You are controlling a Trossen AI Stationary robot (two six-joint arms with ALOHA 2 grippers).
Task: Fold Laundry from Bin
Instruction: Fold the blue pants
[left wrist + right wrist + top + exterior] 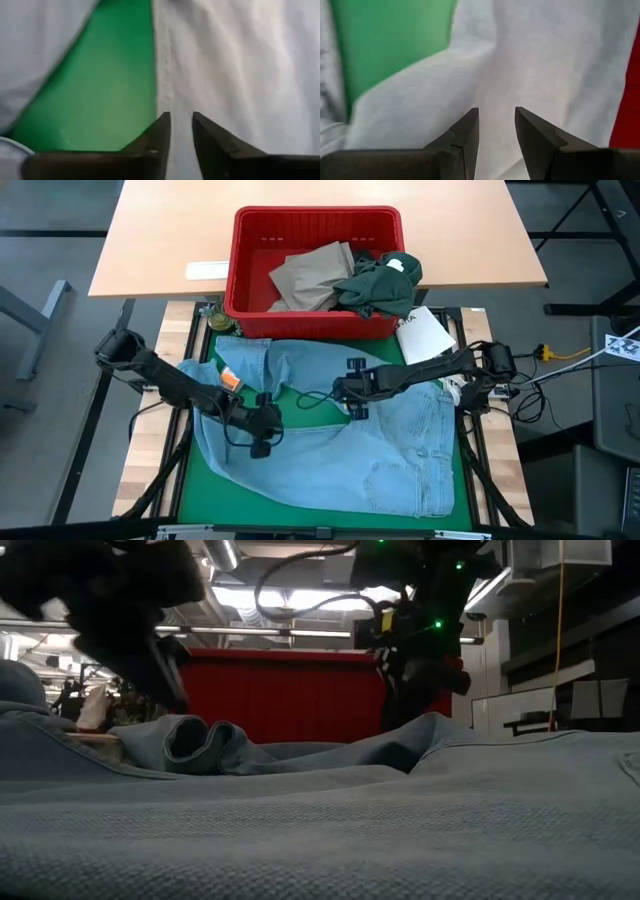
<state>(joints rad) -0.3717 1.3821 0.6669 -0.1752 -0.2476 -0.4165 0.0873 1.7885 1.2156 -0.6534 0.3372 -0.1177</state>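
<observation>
My left end effector (pixel 263 423) hovers low over the near-left part of the light blue garment (pixel 400 450), fingers slightly parted, gripping nothing. The cloth lies spread over the green surface (pixel 190 480), directly beneath both tools, its long axis running from the bin side down toward the near right. My right end effector (pixel 355 395), likewise released with a small gap, sits over the middle fold, so it is nearer the garment's centre while my left is nearer the edge. Behind stands one red bin (pixel 250 300), holding one tan garment (pixel 310 275) and one dark green garment (pixel 380 285). One white packet (pixel 425 335) lies just beside it.
</observation>
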